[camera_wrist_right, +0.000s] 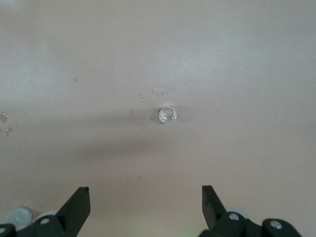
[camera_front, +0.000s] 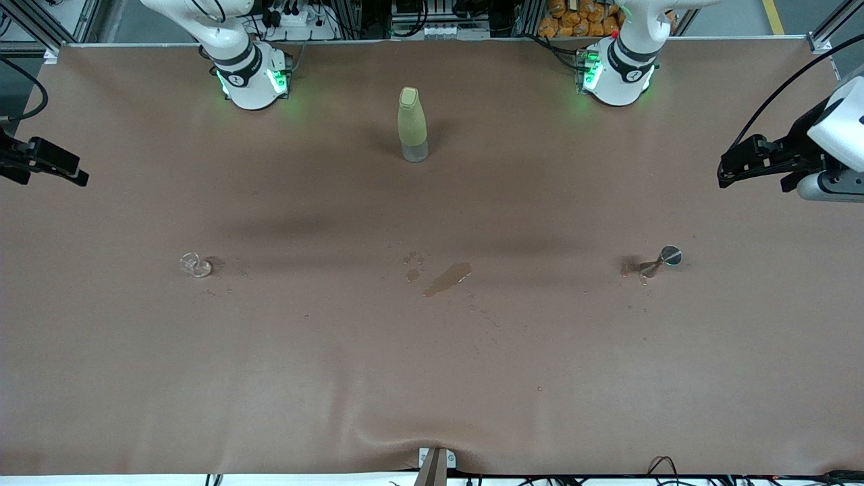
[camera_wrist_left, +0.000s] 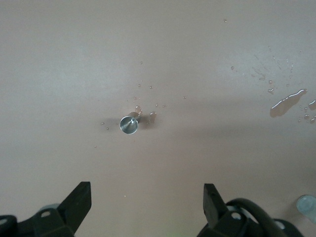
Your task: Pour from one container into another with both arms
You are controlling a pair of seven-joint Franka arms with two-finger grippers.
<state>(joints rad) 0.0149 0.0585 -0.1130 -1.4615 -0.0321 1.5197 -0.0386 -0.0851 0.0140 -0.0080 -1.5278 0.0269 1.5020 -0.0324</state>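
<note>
Our left pincer (camera_wrist_left: 147,207) hangs high over the left arm's end of the table (camera_front: 432,378), fingers spread wide and holding nothing. In the left wrist view the metal cup (camera_wrist_left: 129,124) stands upright on the cloth, well apart from the fingertips, with bare cloth all round it save a few droplets. Our right pincer (camera_wrist_right: 145,210) hangs over the right arm's end, likewise wide open and empty. The glass cup (camera_wrist_right: 167,114) sits well clear of its fingertips, ringed by small drops.

In the front view the glass cup (camera_front: 196,264) and the metal cup (camera_front: 660,262) lie far apart, each well in from the table's edges. Between them we see a puddle (camera_front: 447,279) on the cloth. The bottle (camera_front: 412,124) stands upright farther from the front camera, between the two arm bases, well clear of both cups.
</note>
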